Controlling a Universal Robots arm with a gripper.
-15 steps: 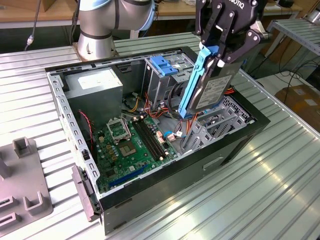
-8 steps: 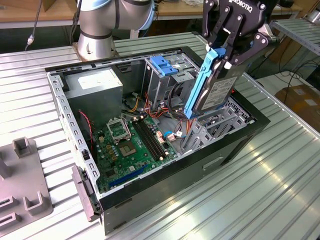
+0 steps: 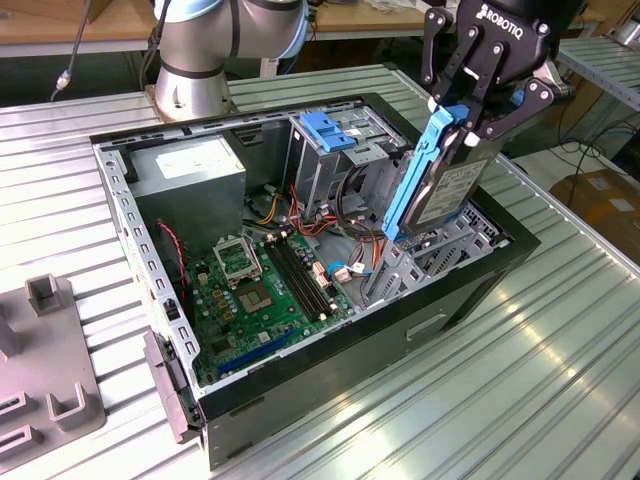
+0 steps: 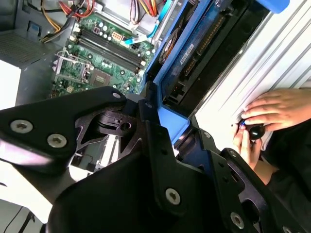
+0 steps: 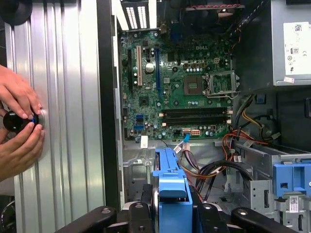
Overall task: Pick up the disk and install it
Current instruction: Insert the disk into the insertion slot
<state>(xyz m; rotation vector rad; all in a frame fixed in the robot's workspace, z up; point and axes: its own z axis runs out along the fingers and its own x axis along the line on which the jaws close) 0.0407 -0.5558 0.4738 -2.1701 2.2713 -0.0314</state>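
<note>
On table point(image 3: 560, 380): open case point(image 3: 330, 385). Inside, motherboard point(image 3: 262, 290) at the exterior view's left, drive cage point(image 3: 330, 150) behind; above the exterior view's right end, disk point(image 3: 445, 195) tilted, in gripper point(image 3: 472, 118).

disk point(image 3: 445, 190) grey, blue-edged; motherboard point(image 3: 265, 290) green; claw point(image 3: 472, 118) black; table point(image 3: 540, 380) silver, ribbed.

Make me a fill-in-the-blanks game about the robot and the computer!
1. The claw grips the disk by its ____ side rails.
2. Inside the open computer case, the motherboard is coloured ____.
3. A person rests ____ hands on the ribbed metal table.
Missing words: blue; green; two.
</note>
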